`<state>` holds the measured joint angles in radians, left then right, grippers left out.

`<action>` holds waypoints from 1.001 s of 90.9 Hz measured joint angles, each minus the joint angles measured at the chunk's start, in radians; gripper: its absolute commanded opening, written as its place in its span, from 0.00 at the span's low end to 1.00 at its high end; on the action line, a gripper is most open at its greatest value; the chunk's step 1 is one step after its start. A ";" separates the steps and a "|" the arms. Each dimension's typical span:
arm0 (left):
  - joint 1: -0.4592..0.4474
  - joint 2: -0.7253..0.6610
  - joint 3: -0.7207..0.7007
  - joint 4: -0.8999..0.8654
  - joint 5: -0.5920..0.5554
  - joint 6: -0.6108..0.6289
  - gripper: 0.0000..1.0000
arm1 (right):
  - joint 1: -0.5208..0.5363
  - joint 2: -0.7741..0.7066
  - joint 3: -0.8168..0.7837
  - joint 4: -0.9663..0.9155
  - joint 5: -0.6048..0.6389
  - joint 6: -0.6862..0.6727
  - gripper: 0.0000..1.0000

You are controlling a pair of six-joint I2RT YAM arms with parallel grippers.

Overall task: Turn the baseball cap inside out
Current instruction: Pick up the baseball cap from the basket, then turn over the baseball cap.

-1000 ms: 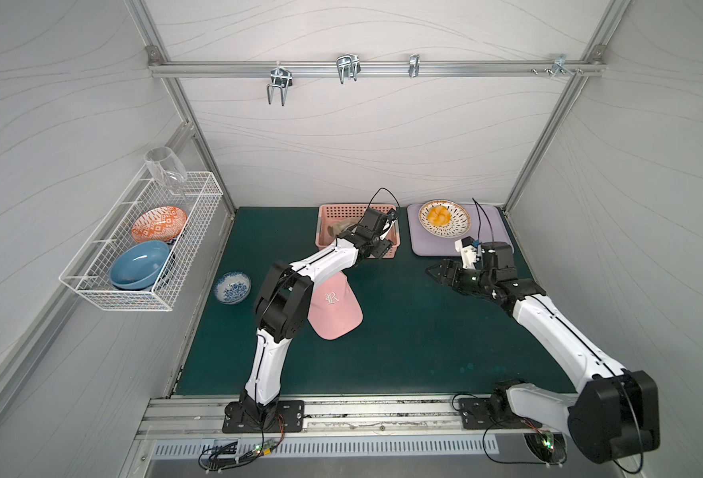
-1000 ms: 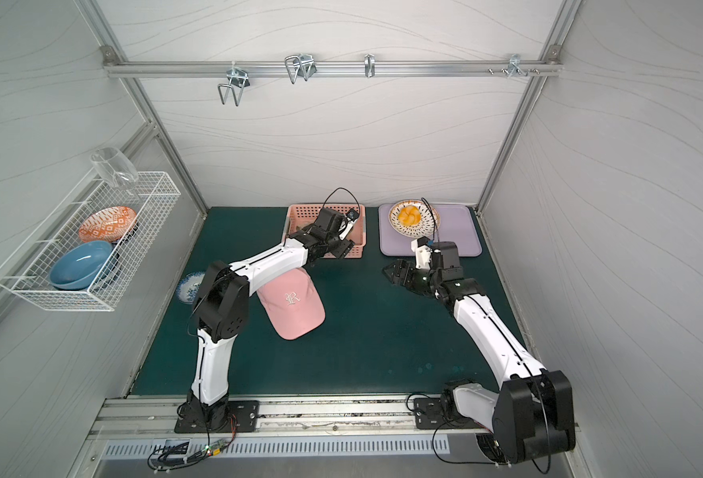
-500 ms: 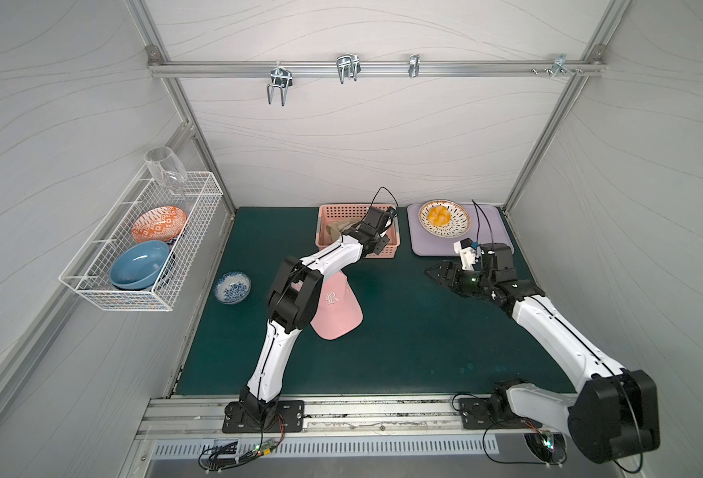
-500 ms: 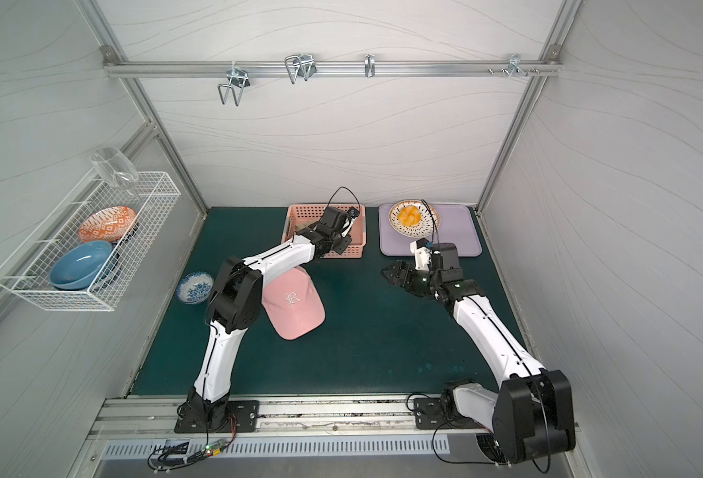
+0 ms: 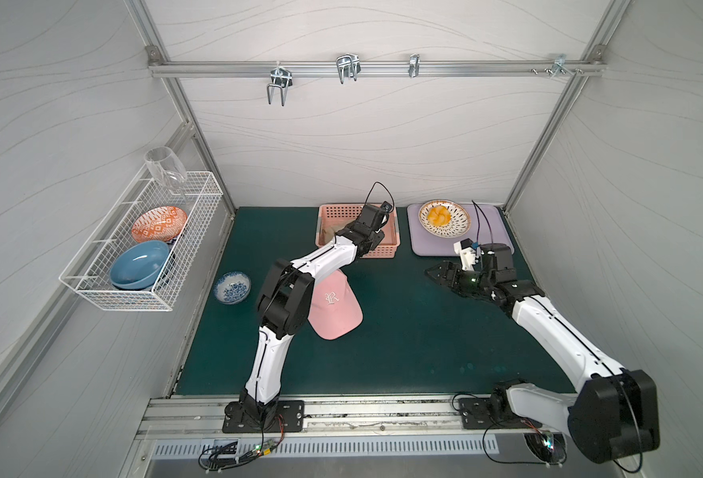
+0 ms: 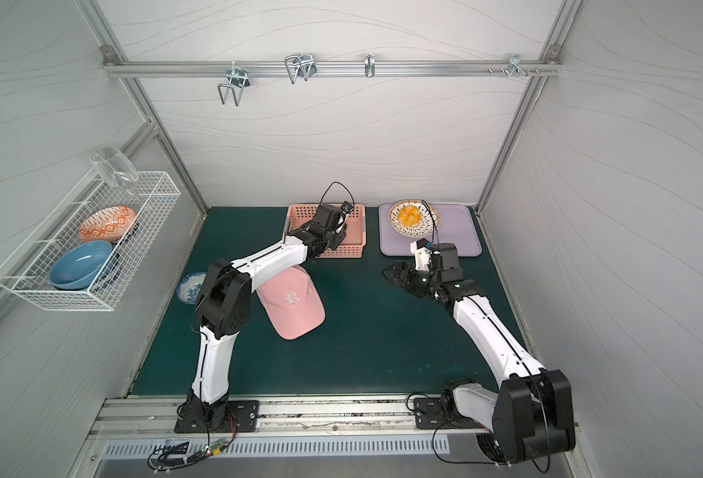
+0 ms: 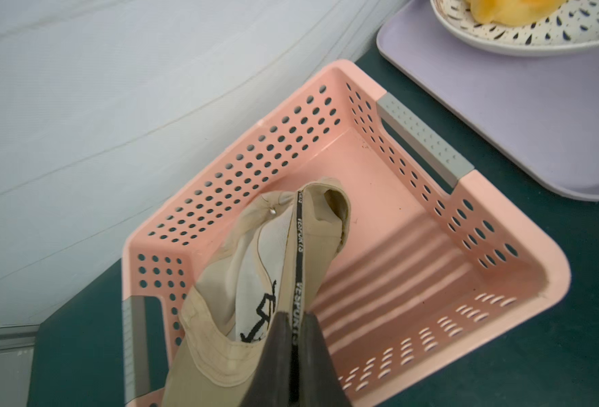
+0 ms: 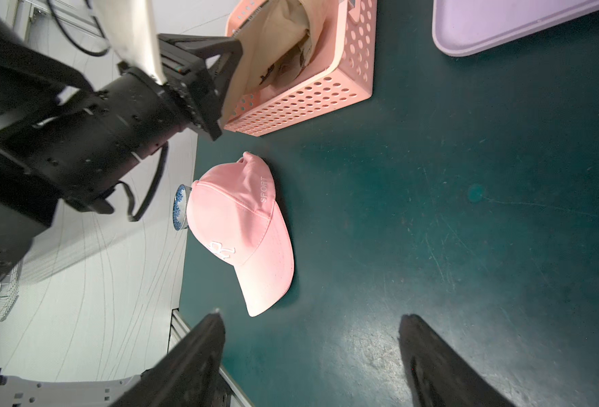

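pink cap (image 5: 335,308): crown up on the surface (image 5: 403,351), lower centre-left of both top views; nothing touches it.
right fingers (image 5: 445,279): spread wide and empty, over bare surface right of centre, pointing toward frame left.
left fingers (image 7: 284,359): pressed together, pinching the inner seam tape of the beige cap (image 7: 308,239).
beige cap: in the pink basket (image 7: 273,148) at upper centre of the top views (I judge this the task's cap, being the one gripped), lining exposed.
long axis: the tape runs from the pinch straight up the left wrist frame.
nearer arm: left, already touching; right well apart.
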<state>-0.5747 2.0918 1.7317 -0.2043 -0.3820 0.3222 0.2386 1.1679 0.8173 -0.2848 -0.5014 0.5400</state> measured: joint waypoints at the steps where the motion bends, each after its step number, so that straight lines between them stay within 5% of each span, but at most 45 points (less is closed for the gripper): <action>1: 0.000 -0.008 -0.001 0.000 -0.003 0.000 0.00 | 0.000 0.000 0.000 0.000 0.000 -0.002 0.81; 29: 0.000 -0.340 -0.009 -0.033 0.012 -0.023 0.00 | -0.001 -0.048 0.002 0.005 0.017 -0.053 0.81; 56: 0.002 -0.606 0.011 -0.257 0.346 -0.201 0.00 | 0.083 -0.083 0.078 0.050 -0.008 -0.199 0.80; 91: 0.002 -0.642 -0.048 -0.446 0.662 -0.380 0.00 | 0.301 -0.119 0.151 0.065 0.135 -0.401 0.80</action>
<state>-0.5724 1.4494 1.6833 -0.6506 0.2802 -0.0582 0.5396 1.0492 0.9684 -0.2195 -0.3660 0.1387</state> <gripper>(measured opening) 0.094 0.801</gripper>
